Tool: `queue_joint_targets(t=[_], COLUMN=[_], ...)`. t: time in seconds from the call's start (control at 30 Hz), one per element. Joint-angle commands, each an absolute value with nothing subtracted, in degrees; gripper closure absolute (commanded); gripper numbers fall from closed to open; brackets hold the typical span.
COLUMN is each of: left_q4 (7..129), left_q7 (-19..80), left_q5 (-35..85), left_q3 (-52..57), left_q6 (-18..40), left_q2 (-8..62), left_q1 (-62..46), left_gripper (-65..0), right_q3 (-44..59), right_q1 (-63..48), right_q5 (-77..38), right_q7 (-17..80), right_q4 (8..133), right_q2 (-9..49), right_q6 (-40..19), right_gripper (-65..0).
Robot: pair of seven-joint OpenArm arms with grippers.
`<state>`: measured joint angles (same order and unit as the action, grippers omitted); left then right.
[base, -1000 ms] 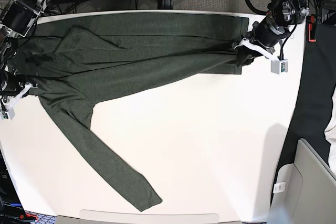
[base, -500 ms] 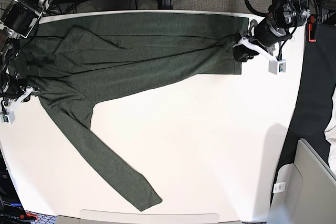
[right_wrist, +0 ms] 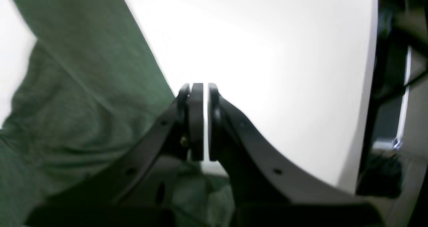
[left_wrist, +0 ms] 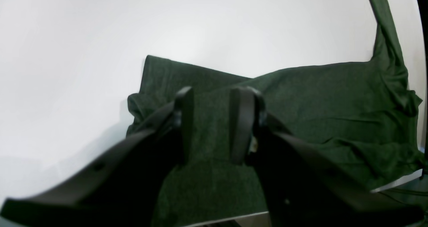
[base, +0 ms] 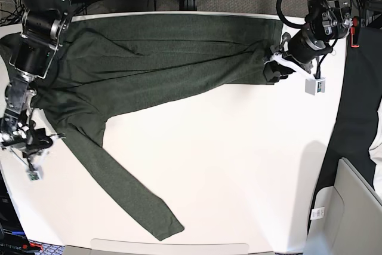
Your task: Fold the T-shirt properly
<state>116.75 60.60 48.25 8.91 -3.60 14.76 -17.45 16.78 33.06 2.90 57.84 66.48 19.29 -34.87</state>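
The left arm reaches in from the top right corner of the base view and bends down at the wrist. The left gripper point(left_wrist: 211, 125) is at its tip, and its two black fingers point(left_wrist: 185, 123) stand apart with a gap between them. The right arm comes down the left side of the base view, long and thin, with the right gripper point(right_wrist: 202, 120) at the low end. Its two fingers are pressed almost together, and nothing sits between them
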Motion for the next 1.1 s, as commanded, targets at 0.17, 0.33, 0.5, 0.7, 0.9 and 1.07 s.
queue_joint_targets(t=[0.17,0.33,0.5,0.7,0.9,1.07], left_q4=[117.67,117.67,117.67,117.67,117.67,117.67], left_q7=[60.09,60.09,60.09,60.09,60.09,60.09], left_q5=[48.92,48.92,48.92,49.01,49.01,49.01], left_q3=[9.19,9.1,9.1,9.1,9.1,9.1], left_q6=[-3.47,-3.3,-3.21,-3.21,-3.12,-3.12], left_q2=[15.16,15.16,15.16,15.16,15.16,15.16], left_q1=[-17.45,-17.45,-17.36,-17.27,-17.36,-17.36], left_gripper=[-18.4,-18.4,-18.4,-18.3,-18.2,-18.2], right_q3=[18.95,18.51,18.42,18.42,18.42,18.33], right_q1=[38.55,38.55,39.52,39.52,39.52,39.16], right_q5=[7.87,8.84,8.75,8.75,8.75,8.75], right_q7=[53.58,52.0,48.31,44.09,43.12,43.3], right_q4=[58.86,57.45,51.03,45.76,43.12,40.31], right_q2=[18.59,18.59,18.59,18.51,18.07,18.24], right_q6=[-34.59,-34.59,-34.59,-34.59,-34.51,-34.51], right_gripper=[-24.9,-27.0,-27.0,-27.0,-26.8,-24.0])
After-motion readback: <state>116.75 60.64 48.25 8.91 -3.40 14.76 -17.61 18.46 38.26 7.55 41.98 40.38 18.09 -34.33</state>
